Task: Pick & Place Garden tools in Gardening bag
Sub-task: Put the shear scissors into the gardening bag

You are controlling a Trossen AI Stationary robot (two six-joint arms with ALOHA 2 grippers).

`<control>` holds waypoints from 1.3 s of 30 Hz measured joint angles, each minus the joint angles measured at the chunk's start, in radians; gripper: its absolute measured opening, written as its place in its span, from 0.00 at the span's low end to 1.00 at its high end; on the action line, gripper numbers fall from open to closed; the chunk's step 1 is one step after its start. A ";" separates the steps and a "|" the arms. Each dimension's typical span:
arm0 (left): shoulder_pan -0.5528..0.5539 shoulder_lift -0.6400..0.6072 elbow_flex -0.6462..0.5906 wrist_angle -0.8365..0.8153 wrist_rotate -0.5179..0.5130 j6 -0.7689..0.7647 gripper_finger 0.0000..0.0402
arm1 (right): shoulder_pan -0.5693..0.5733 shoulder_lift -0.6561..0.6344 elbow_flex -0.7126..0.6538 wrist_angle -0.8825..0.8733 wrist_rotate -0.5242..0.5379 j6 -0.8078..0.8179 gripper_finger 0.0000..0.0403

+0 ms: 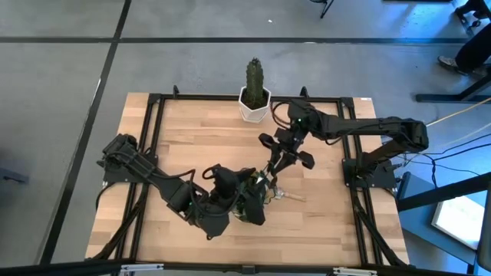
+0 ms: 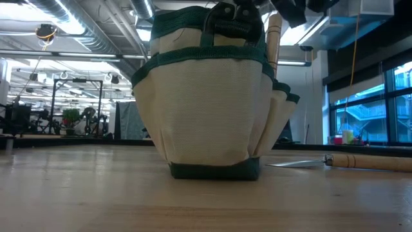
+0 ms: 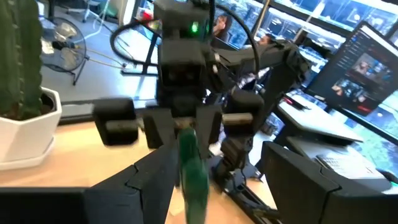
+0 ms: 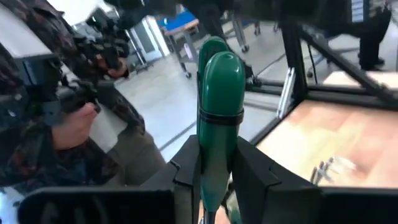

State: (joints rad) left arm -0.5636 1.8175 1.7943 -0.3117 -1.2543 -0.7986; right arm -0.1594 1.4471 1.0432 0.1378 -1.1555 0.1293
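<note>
Right gripper (image 1: 270,170) hangs over the middle of the table (image 1: 322,222), just above the gardening bag (image 2: 209,96). Its fingers (image 4: 186,171) are clamped on a green-handled tool (image 4: 217,118); the green handles stand up between the two dark fingers in the right wrist view. Which tool it is cannot be told.

Bag sits near the table's front edge, a little left of centre, upright, cream panels with green trim. A wooden handle (image 2: 274,38) sticks up from its right side pocket.

Left gripper (image 1: 249,201) is at the bag, fingers part open; whether they touch the fabric cannot be told.

A wooden-handled tool (image 2: 360,161) lies flat on the table just right of the bag, metal end toward it.

Cactus (image 1: 255,77) in a white pot (image 1: 255,106) at the rear edge, centre
</note>
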 joint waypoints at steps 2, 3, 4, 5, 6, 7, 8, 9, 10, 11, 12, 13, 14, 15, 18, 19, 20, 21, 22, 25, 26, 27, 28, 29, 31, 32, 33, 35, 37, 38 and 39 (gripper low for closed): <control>-0.007 0.000 0.000 -0.001 0.003 -0.009 0.56 | -0.006 0.000 0.000 0.066 -0.013 0.051 0.16; -0.008 0.000 0.000 -0.002 0.003 -0.016 0.56 | -0.006 0.000 0.000 0.095 -0.019 0.077 0.16; -0.008 0.000 0.000 -0.003 0.002 -0.019 0.56 | -0.006 0.000 0.000 0.121 -0.019 0.099 0.16; -0.008 0.000 0.000 -0.005 0.004 -0.018 0.56 | -0.006 0.000 0.000 0.144 -0.019 0.114 0.16; -0.005 0.000 0.000 -0.005 0.008 -0.018 0.56 | -0.006 0.000 0.000 0.161 -0.014 0.127 0.16; -0.001 0.000 0.000 -0.005 0.012 -0.013 0.56 | -0.006 0.000 0.000 0.172 0.001 0.131 0.16; 0.003 0.000 0.000 -0.005 0.019 -0.006 0.56 | -0.006 0.000 0.000 0.177 0.020 0.133 0.16; 0.009 0.000 0.000 -0.006 0.023 0.002 0.56 | -0.006 0.000 0.000 0.177 0.037 0.133 0.16; 0.015 0.000 0.000 -0.007 0.025 0.010 0.56 | -0.005 0.000 0.000 0.176 0.045 0.133 0.16; 0.021 0.000 0.000 -0.007 0.026 0.016 0.56 | -0.005 0.000 0.000 0.177 0.052 0.133 0.16; 0.028 0.000 0.000 -0.007 0.033 0.021 0.56 | -0.005 0.000 0.000 0.178 0.056 0.134 0.16; 0.036 0.000 0.000 -0.006 0.044 0.024 0.56 | -0.005 0.000 0.000 0.177 0.056 0.136 0.16; 0.041 0.000 0.000 -0.009 0.050 0.024 0.56 | -0.004 0.000 0.000 0.177 0.056 0.144 0.16; 0.047 0.000 0.000 -0.015 0.057 0.024 0.56 | -0.004 0.000 0.000 0.179 0.056 0.150 0.16; 0.064 0.000 0.000 -0.035 0.081 0.015 0.56 | -0.004 0.000 0.000 0.185 0.055 0.167 0.16; 0.068 0.000 0.000 -0.042 0.087 0.010 0.55 | -0.004 0.000 0.000 0.186 0.055 0.172 0.16; 0.073 0.000 0.000 -0.047 0.095 0.005 0.54 | -0.004 0.000 0.000 0.185 0.055 0.176 0.16; 0.078 0.000 0.000 -0.051 0.104 0.001 0.53 | -0.004 0.000 0.000 0.185 0.055 0.178 0.16; 0.082 0.000 0.000 -0.051 0.112 0.000 0.52 | -0.004 0.000 0.000 0.185 0.055 0.178 0.16; 0.091 0.000 0.000 -0.051 0.130 0.000 0.45 | -0.004 0.000 0.000 0.186 0.055 0.178 0.16; 0.092 0.000 0.000 -0.052 0.131 0.000 0.43 | -0.004 0.000 0.000 0.186 0.055 0.178 0.16; 0.092 0.000 0.000 -0.051 0.130 0.003 0.41 | -0.004 0.000 0.000 0.186 0.054 0.178 0.16; 0.091 0.000 0.000 -0.051 0.130 0.005 0.38 | -0.004 0.000 0.000 0.186 0.054 0.178 0.16; 0.091 0.000 0.000 -0.053 0.130 0.005 0.36 | -0.004 0.000 0.000 0.186 0.052 0.178 0.16; 0.091 0.000 0.000 -0.059 0.131 -0.001 0.31 | -0.003 0.000 0.000 0.189 0.052 0.178 0.16; 0.091 0.000 0.000 -0.062 0.133 -0.006 0.29 | -0.003 0.000 0.000 0.191 0.050 0.178 0.16; 0.091 0.000 0.000 -0.068 0.137 -0.012 0.26 | -0.004 0.000 0.000 0.195 0.049 0.178 0.16; 0.096 0.000 0.000 -0.083 0.143 -0.044 0.20 | -0.004 0.000 -0.001 0.200 0.050 0.178 0.16; 0.096 0.000 0.000 -0.089 0.150 -0.049 0.16 | -0.004 0.000 -0.002 0.203 0.051 0.178 0.16; 0.096 -0.001 0.000 -0.089 0.153 -0.049 0.16 | -0.004 0.000 -0.002 0.204 0.051 0.178 0.16; 0.096 -0.001 0.000 -0.088 0.155 -0.049 0.16 | -0.004 0.000 -0.002 0.205 0.053 0.178 0.16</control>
State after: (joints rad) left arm -0.4675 1.8168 1.7943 -0.4000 -1.0992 -0.8478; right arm -0.1631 1.4471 1.0412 0.3428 -1.1025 0.3077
